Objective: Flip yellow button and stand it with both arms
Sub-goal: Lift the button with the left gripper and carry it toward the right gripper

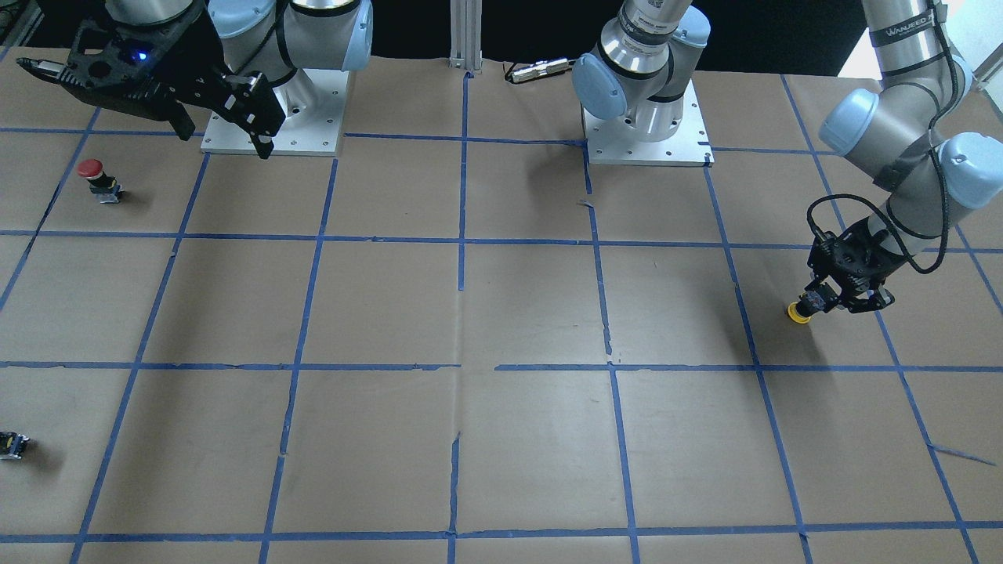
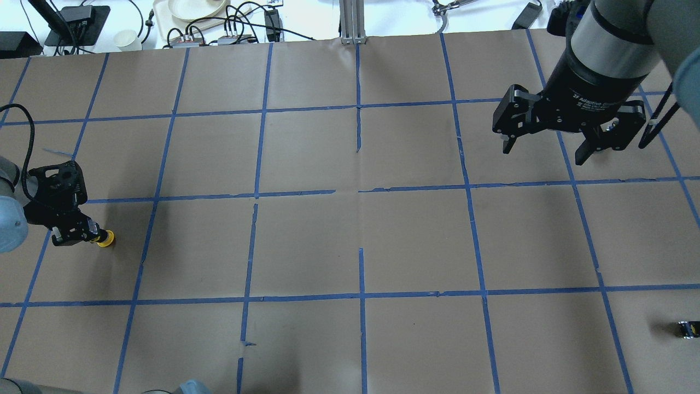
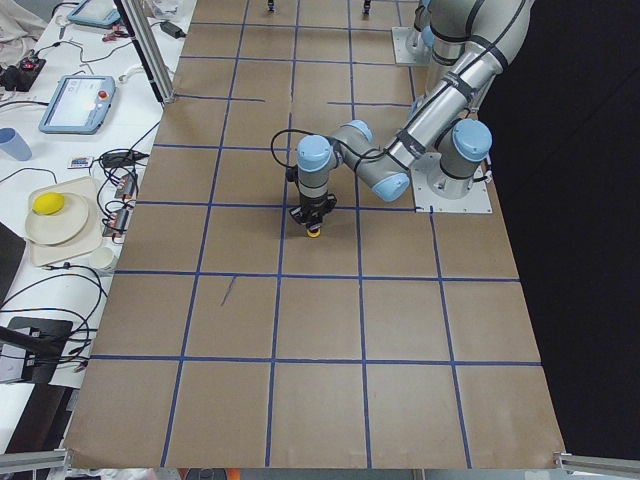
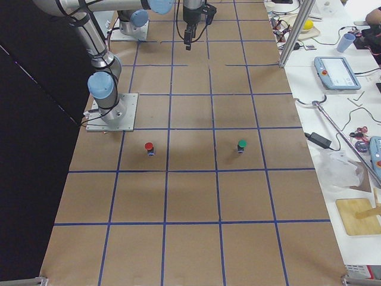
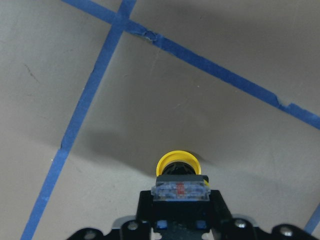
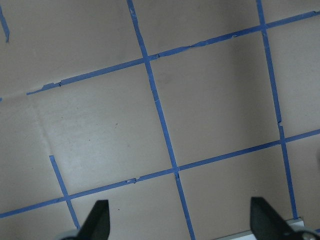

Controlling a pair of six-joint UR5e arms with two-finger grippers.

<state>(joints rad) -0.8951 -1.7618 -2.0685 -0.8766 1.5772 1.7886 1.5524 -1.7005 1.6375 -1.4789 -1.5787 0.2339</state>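
Note:
The yellow button (image 1: 799, 313) is held cap-down at the table by my left gripper (image 1: 821, 304), which is shut on its black-and-grey switch body. In the overhead view the cap (image 2: 105, 238) sticks out beside the left gripper (image 2: 87, 235) at the far left. In the left wrist view the yellow cap (image 5: 176, 162) shows beyond the clear-topped body (image 5: 179, 189) clamped between the fingers. I cannot tell whether the cap touches the paper. My right gripper (image 2: 541, 150) is open and empty, raised over the far right of the table; its fingertips (image 6: 97, 220) stand wide apart.
A red-capped button (image 1: 92, 168) stands near the right arm's base. A green-capped button (image 4: 241, 145) stands further out. Blue tape lines grid the brown paper.

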